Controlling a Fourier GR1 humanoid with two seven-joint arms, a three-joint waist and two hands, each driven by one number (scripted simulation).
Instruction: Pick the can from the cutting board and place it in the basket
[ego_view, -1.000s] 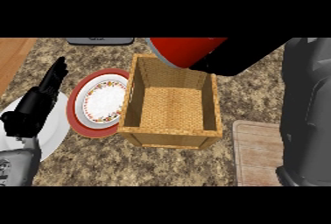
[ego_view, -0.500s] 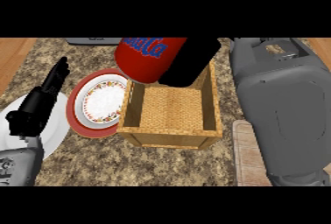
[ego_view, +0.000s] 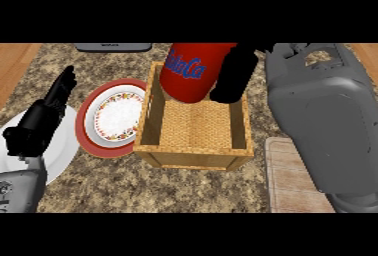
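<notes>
A red can with a blue and white label hangs over the far end of the wooden basket, tilted. My right hand is shut on it, black fingers wrapped round its right side, the grey forearm coming in from the right. The basket's woven floor shows bare below the can. My left hand rests open at the left edge, fingers pointing up, over a white plate. A strip of the cutting board shows at the lower right, partly under the right forearm.
A red-rimmed plate with a flowered inner plate lies just left of the basket. A white plate lies under my left hand. A grey appliance sits at the far edge. The counter is speckled stone.
My right hand has carried the can leftward and lower, from the basket's far right corner to above its far end. The left hand has not moved.
</notes>
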